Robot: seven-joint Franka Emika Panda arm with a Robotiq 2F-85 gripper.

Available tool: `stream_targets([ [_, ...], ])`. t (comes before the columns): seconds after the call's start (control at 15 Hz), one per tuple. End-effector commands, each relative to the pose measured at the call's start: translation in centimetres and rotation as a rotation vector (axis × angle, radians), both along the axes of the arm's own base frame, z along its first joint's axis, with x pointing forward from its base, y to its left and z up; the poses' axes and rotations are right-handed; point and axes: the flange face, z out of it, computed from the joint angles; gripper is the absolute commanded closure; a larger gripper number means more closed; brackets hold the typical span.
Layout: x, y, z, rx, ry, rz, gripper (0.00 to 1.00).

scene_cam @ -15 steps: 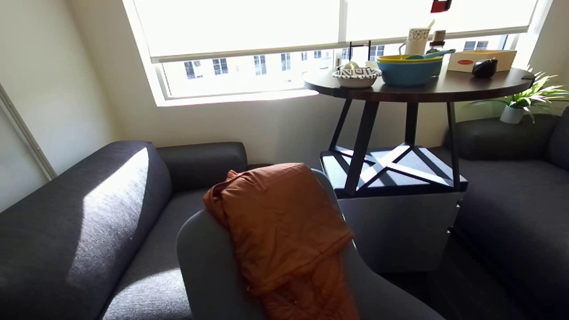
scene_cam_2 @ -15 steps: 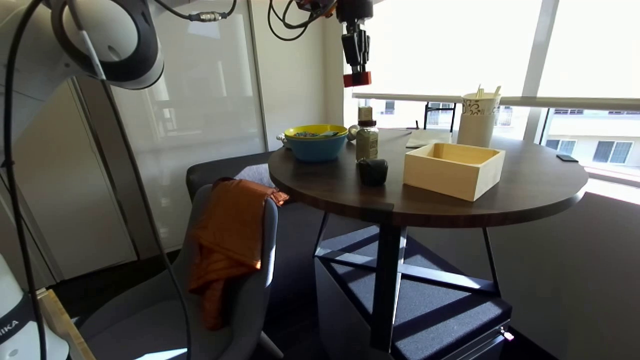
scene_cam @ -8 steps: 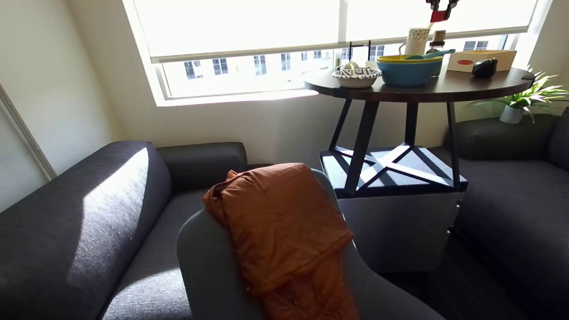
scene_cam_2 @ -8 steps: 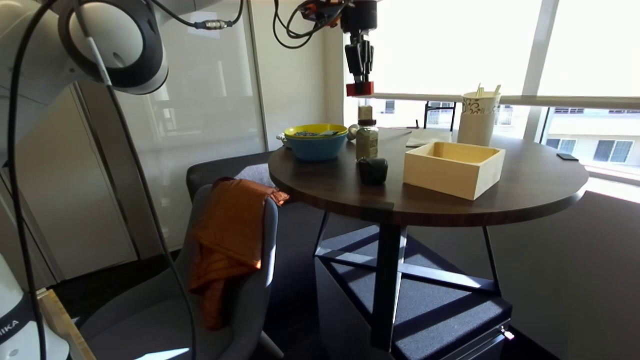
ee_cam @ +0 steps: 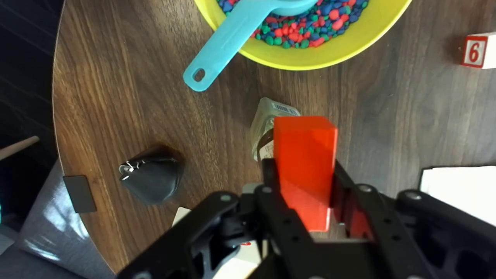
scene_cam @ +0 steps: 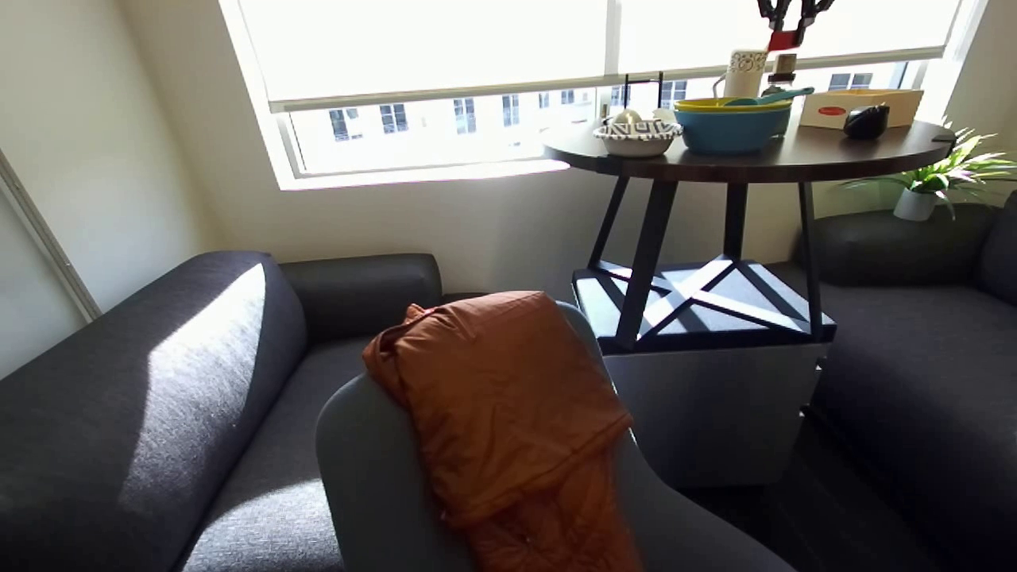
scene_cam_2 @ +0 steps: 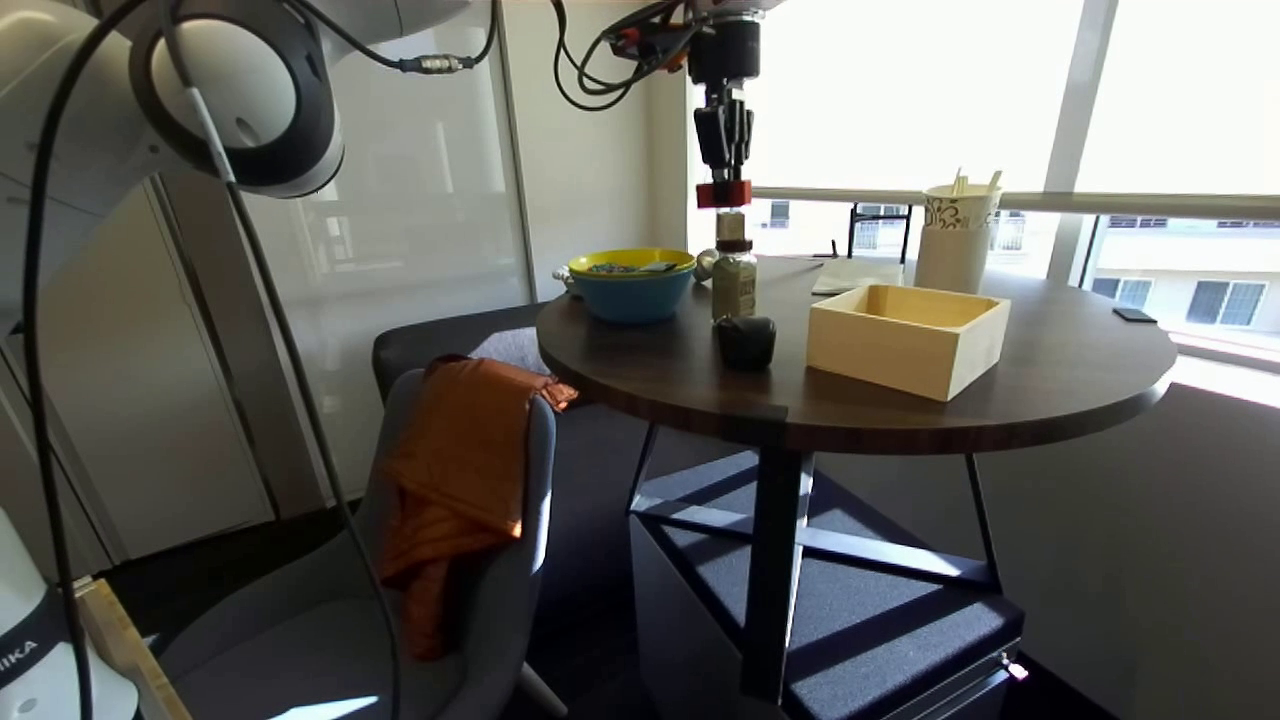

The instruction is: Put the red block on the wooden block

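The red block [scene_cam_2: 724, 194] hangs clamped in the claw [ee_cam: 304, 180], above the bottle [scene_cam_2: 735, 285]; whether it touches the wooden block [scene_cam_2: 731, 229] on the bottle, I cannot tell. Near the bottle are a yellow bowl [ee_cam: 306, 62] and a box [scene_cam_2: 880, 347].

I stand in a lounge-like room; home or office, I cannot tell. In an exterior view I see a grey upholstered chair [scene_cam: 365, 461] draped with a rust-orange cloth [scene_cam: 508, 405] at six o'clock, a dark-grey fabric sofa [scene_cam: 206, 381] at eight, a white window blind [scene_cam: 493, 40] at twelve, a round dark-wood table [scene_cam: 802, 171] at two and a green potted plant [scene_cam: 950, 171] near three.
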Motion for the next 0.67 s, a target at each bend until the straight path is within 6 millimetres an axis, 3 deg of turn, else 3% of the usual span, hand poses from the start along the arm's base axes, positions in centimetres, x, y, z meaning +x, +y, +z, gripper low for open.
stream_targets([
  [0.0,-0.18,-0.34,-0.09,0.001,0.003,-0.026,0.92],
  [0.6,-0.12,-0.46,-0.02,0.008,-0.011,-0.033,0.92],
])
